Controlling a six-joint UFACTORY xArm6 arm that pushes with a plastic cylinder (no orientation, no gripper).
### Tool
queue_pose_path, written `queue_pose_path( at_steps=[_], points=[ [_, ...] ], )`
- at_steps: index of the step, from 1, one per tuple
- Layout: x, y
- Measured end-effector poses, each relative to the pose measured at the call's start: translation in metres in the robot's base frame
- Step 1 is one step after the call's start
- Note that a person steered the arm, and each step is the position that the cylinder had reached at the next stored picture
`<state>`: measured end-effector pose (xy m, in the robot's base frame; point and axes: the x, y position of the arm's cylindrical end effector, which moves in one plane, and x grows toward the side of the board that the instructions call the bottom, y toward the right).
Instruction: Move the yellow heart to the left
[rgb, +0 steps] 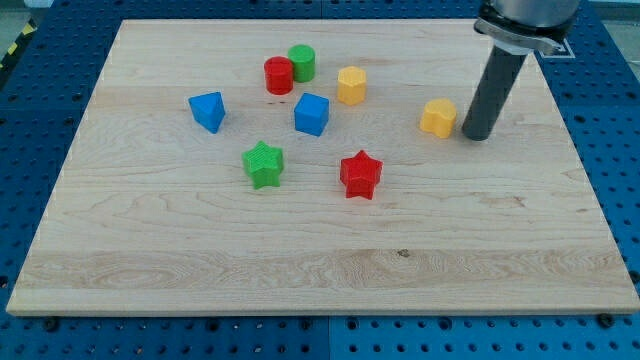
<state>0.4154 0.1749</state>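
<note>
The yellow heart (438, 117) lies on the wooden board (300, 250) at the view's right of centre. My tip (474, 135) rests on the board just to the view's right of the heart, very close to it; contact cannot be told. The dark rod rises from there to the view's top right.
A yellow hexagon block (351, 85) lies left of the heart. Further left are a blue cube (311, 114), a red cylinder (278, 75), a green cylinder (301, 62), a blue triangle block (207, 111), a green star (263, 164) and a red star (360, 174).
</note>
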Motion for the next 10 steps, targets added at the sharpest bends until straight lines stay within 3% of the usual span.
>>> queue_pose_path(
  at_steps=[3,8,10],
  points=[
    [-0.029,-0.008],
    [-0.032,-0.054],
    [-0.09,-0.082]
  ],
)
